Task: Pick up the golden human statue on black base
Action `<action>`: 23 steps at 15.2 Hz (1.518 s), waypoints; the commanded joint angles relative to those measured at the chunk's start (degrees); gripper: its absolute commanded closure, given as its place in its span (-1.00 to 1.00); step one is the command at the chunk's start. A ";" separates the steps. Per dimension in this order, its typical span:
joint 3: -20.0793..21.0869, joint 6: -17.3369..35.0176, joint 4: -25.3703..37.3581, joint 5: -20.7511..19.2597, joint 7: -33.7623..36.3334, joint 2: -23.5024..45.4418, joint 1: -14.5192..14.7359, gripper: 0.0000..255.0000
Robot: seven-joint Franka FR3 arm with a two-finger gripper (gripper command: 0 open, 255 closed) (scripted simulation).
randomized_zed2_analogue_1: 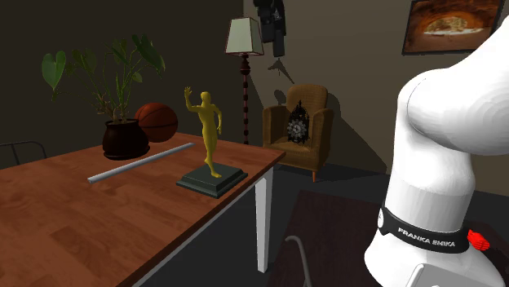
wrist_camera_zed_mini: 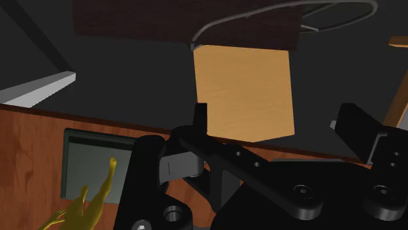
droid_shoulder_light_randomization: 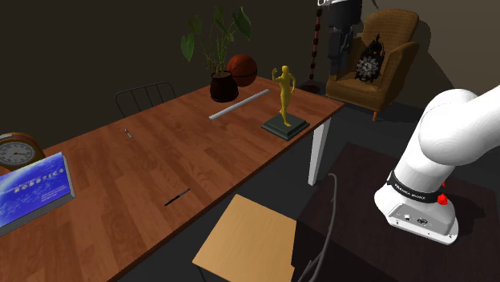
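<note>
The golden human statue (droid_shoulder_light_randomization: pixel 284 90) stands upright on its dark square base (droid_shoulder_light_randomization: pixel 284 126) near the table's corner at the shoulder view's right. In the second exterior view the statue (randomized_zed2_analogue_1: pixel 210 130) raises one arm on the base (randomized_zed2_analogue_1: pixel 212 180) by the table's edge. In the wrist view the statue (wrist_camera_zed_mini: pixel 91 201) is seen from above, off to one side of my gripper (wrist_camera_zed_mini: pixel 278 124). The black fingers (wrist_camera_zed_mini: pixel 201 121) stand apart with nothing between them. The gripper hangs over the table's edge and a chair seat, not over the statue.
A grey rod (droid_shoulder_light_randomization: pixel 239 105), a potted plant (droid_shoulder_light_randomization: pixel 221 80) and a basketball (droid_shoulder_light_randomization: pixel 242 70) lie behind the statue. A pen (droid_shoulder_light_randomization: pixel 177 197), a book (droid_shoulder_light_randomization: pixel 34 192) and a clock (droid_shoulder_light_randomization: pixel 18 150) sit farther along the wooden table (droid_shoulder_light_randomization: pixel 152 172). A chair seat (droid_shoulder_light_randomization: pixel 247 240) stands beside it; an armchair (droid_shoulder_light_randomization: pixel 377 64) beyond.
</note>
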 commanded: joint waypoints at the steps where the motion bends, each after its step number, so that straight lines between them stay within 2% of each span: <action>1: 0.00 0.00 0.00 0.00 0.00 0.00 0.00 -1.00; 12: -7.14 13.09 8.25 -4.14 -9.98 17.89 -1.90 -1.00; 17: -10.05 17.28 14.74 -3.90 -14.39 27.00 -2.44 -1.00; 23: -12.98 20.37 24.90 -1.76 -19.79 38.56 -3.39 -1.00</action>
